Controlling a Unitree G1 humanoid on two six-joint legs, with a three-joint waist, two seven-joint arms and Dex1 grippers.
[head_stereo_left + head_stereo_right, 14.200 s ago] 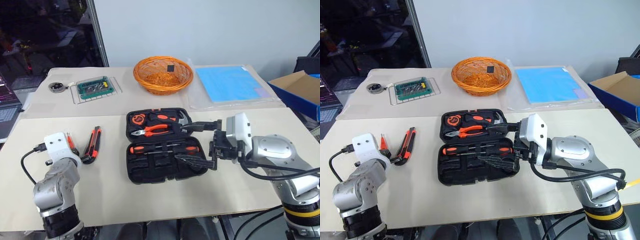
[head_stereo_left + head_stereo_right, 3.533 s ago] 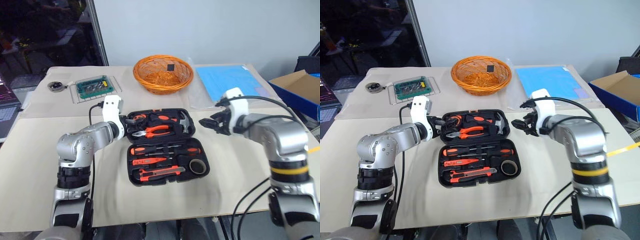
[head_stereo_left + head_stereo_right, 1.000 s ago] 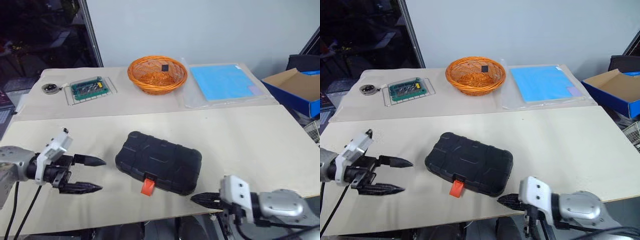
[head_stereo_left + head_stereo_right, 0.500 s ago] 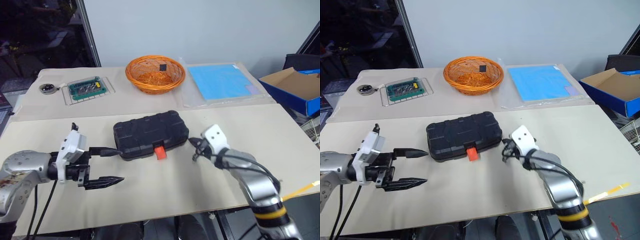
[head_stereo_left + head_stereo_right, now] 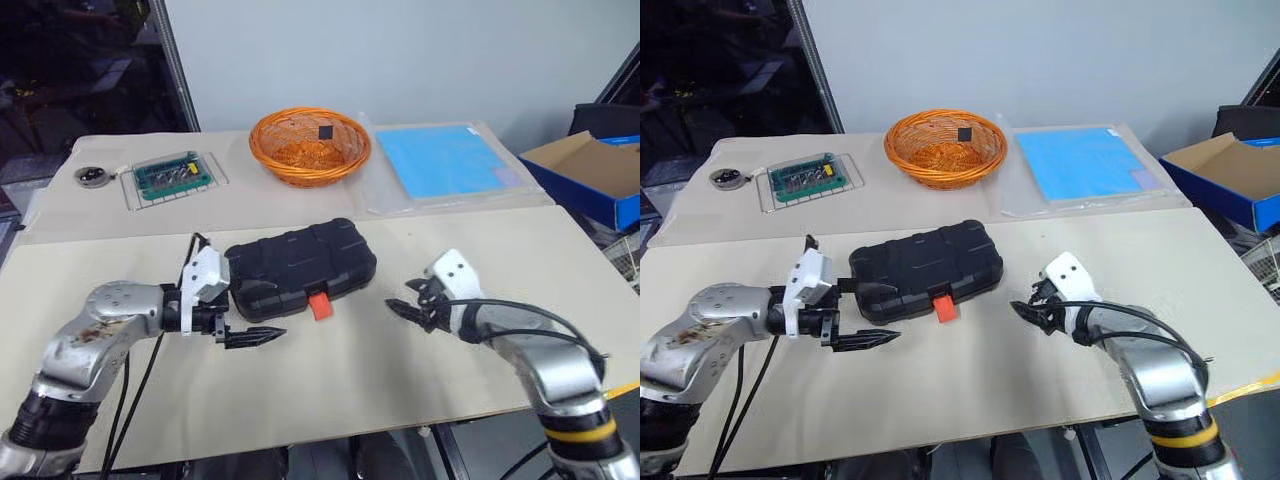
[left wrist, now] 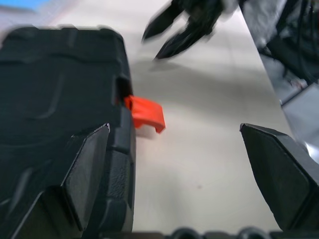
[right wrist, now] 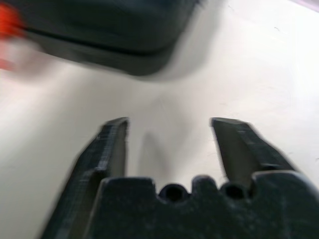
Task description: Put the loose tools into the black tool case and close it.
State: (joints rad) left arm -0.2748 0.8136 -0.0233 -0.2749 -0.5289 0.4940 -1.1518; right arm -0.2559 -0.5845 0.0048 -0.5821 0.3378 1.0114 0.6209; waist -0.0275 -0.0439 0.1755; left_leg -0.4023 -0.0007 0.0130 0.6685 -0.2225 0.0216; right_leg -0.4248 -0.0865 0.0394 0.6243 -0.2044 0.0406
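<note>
Both arms have shifted since half a second earlier: the left gripper [image 5: 243,318] has come in against the black tool case [image 5: 300,268], while the right gripper [image 5: 408,305] has backed off to the case's right. The case lies shut on the cream surface [image 5: 350,380], in front of the orange wicker basket [image 5: 310,146], its orange-red latch [image 5: 319,305] sticking out from the front edge, apparently not snapped home. The left fingers [image 6: 84,174] are spread wide, one resting at the case's left end, the other over bare surface in front of it. The right fingers [image 7: 112,149] stand apart, holding nothing. With the latch loose, a sideways nudge from the left finger could slide the case or pop the lid.
</note>
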